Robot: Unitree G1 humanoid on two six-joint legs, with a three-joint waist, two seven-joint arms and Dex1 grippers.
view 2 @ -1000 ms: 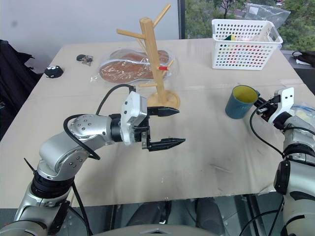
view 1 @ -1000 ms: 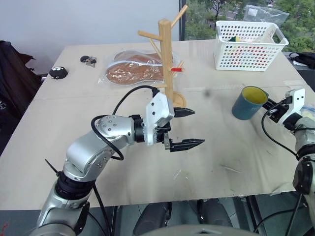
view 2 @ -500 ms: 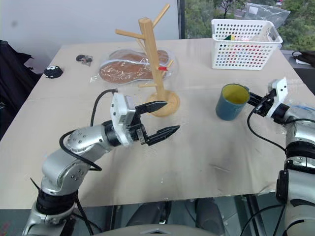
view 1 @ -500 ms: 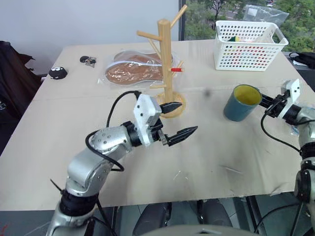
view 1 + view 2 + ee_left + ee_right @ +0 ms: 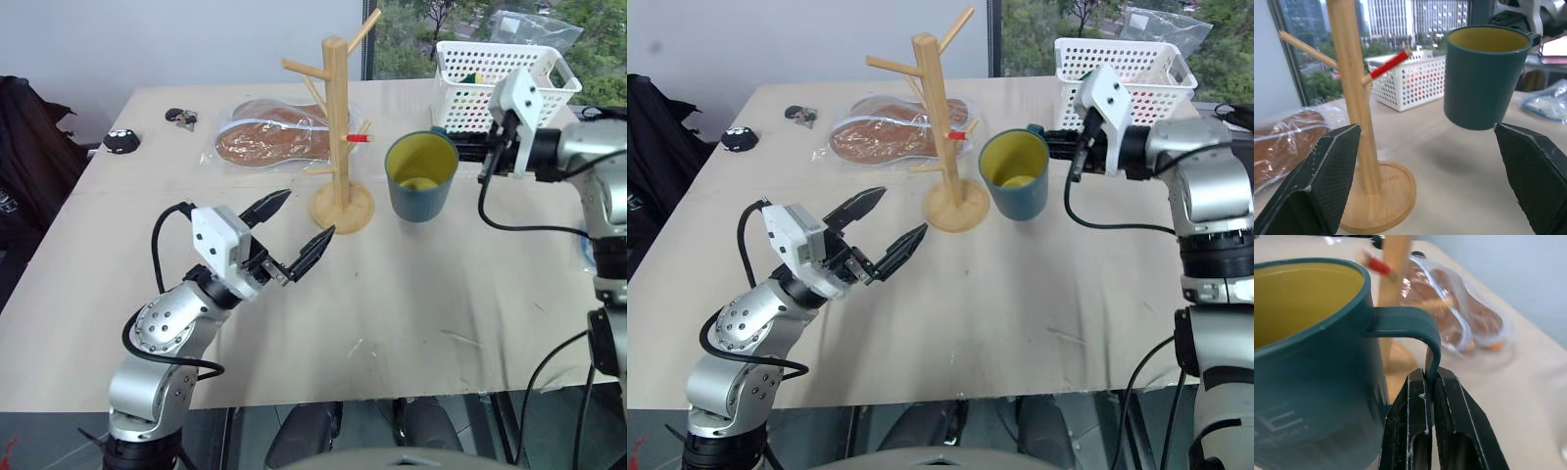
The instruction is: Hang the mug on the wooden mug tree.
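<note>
On a beige table (image 5: 441, 294), my right gripper (image 5: 1427, 382) pinches the teal-blue, yellow-lined ceramic mug (image 5: 419, 176) by its handle beside the light wooden mug tree (image 5: 338, 127); my left gripper (image 5: 291, 227) gapes empty.

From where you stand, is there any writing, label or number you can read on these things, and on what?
"E": pale letter low on the side of the teal-blue ceramic mug with yellow inside; the other letters are cut off.
A smaller line under it on the mug: too blurred to read.
No text shows on the white plastic perforated basket or the light wooden mug tree.
</note>
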